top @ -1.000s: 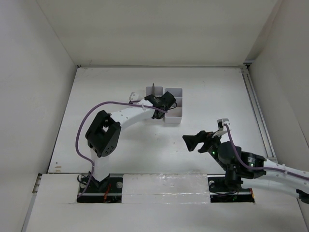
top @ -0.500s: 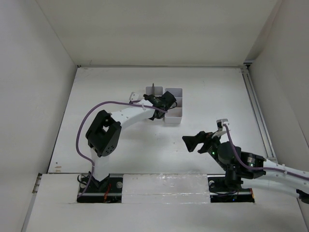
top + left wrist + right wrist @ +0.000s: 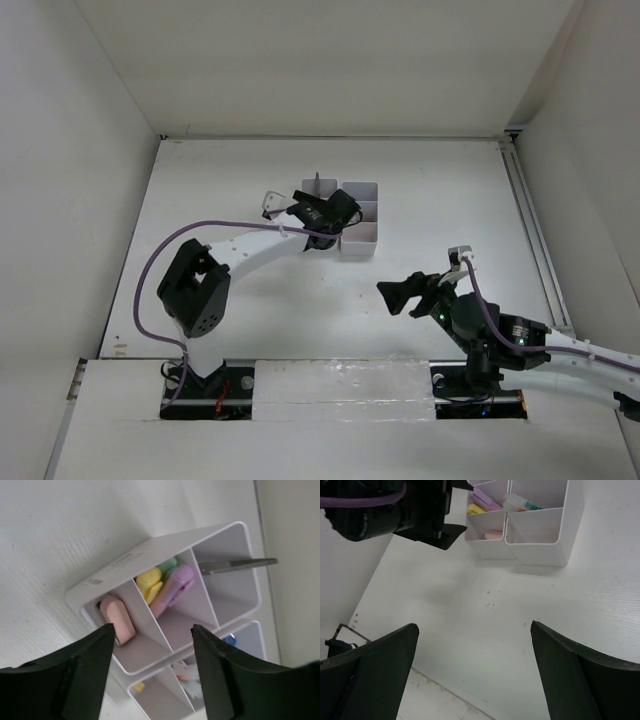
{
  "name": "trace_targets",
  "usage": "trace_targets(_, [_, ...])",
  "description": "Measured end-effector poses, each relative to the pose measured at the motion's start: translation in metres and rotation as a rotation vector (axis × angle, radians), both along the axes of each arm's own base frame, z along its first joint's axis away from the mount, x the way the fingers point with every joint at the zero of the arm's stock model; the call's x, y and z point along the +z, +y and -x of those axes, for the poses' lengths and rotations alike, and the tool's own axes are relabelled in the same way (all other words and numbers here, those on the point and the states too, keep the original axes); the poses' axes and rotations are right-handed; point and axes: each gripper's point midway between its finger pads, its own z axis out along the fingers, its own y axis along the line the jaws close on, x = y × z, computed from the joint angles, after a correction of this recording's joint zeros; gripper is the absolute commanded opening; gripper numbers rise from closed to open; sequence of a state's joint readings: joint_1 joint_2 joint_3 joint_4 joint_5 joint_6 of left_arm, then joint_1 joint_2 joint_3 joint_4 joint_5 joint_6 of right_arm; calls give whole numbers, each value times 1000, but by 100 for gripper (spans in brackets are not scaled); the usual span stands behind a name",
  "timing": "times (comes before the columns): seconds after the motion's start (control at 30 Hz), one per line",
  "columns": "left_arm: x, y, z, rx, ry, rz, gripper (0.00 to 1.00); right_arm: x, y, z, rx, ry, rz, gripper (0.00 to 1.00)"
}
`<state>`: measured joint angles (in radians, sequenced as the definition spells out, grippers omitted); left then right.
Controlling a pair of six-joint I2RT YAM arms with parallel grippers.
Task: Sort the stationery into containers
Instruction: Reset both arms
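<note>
The two joined white organisers (image 3: pixel 362 240) stand mid-table. In the left wrist view the organisers (image 3: pixel 165 537) hold a pink stapler (image 3: pixel 118 621) in one compartment, yellow (image 3: pixel 148 579) and pink-purple (image 3: pixel 175 582) highlighters in the middle one, and a scissors blade (image 3: pixel 237 565) in the far one. The second row shows a blue cap (image 3: pixel 230 640), pens (image 3: pixel 191 676) and a small yellow piece (image 3: pixel 139 686). My left gripper (image 3: pixel 325 212) (image 3: pixel 152 628) is open and empty just above the organisers. My right gripper (image 3: pixel 400 292) (image 3: pixel 474 626) is open and empty over bare table.
White walls enclose the table on three sides. A rail (image 3: pixel 530 230) runs along the right edge. In the right wrist view the organisers (image 3: pixel 535 545) sit ahead, with the left gripper (image 3: pixel 420 510) beside them. The scissors tip (image 3: pixel 317 180) sticks up from the organisers.
The left arm's elbow has swung left and down, and its gripper has shifted slightly left over the organisers. The right arm has not moved.
</note>
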<state>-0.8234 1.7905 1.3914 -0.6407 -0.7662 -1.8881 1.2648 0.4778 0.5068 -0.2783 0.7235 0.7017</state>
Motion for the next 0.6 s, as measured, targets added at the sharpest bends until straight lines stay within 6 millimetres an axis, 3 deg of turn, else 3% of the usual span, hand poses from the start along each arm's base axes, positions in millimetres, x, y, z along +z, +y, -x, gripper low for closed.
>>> trace_targets(0.07, [18,-3,5,-20,-47,39,71,0,0,0,2,-2,2,100])
trace_targets(0.3, [64,1,32,-103,-162,90,89,2,-2,0,0,-4,23,100])
trace_targets(0.43, [84,12,38,-176,-199,9,99,22,-5,-3,-26,6,49,100])
trace_targets(0.6, [101,30,43,-281,-184,-203,99,50,-10,-7,-70,29,93,100])
